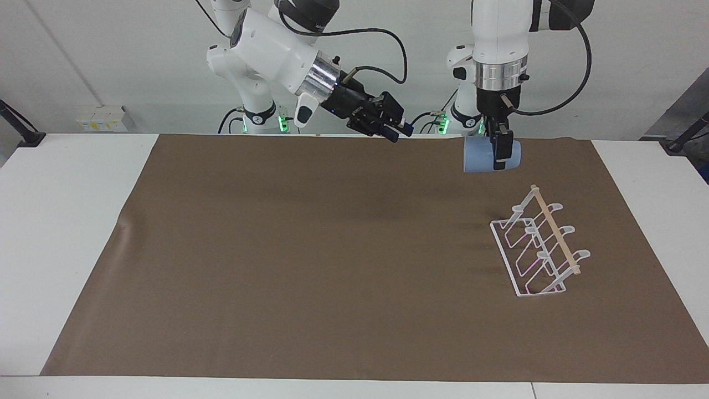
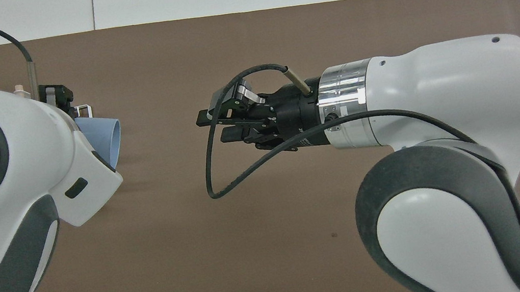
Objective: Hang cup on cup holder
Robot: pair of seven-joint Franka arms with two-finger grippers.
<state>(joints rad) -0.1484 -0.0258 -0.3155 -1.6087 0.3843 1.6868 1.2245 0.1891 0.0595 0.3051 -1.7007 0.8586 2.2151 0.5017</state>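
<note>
The left gripper [image 1: 501,149] hangs straight down over the brown mat [image 1: 310,260], at the left arm's end of the counter [image 1: 66,238]. Its jaws are clamped on the cup [image 1: 487,155], which lies sideways in the air, probably so that its open mouth can slide onto a slanted prong. The right gripper [image 1: 394,128] is over the mat's edge nearest the robots; its jaws stand apart and hold nothing, and this arm is moving. Farther from the robots stands the cup holder [image 1: 540,249], empty, its prongs leaning upward. The cup is not yet above it, so I judge that carrying comes next.
</note>
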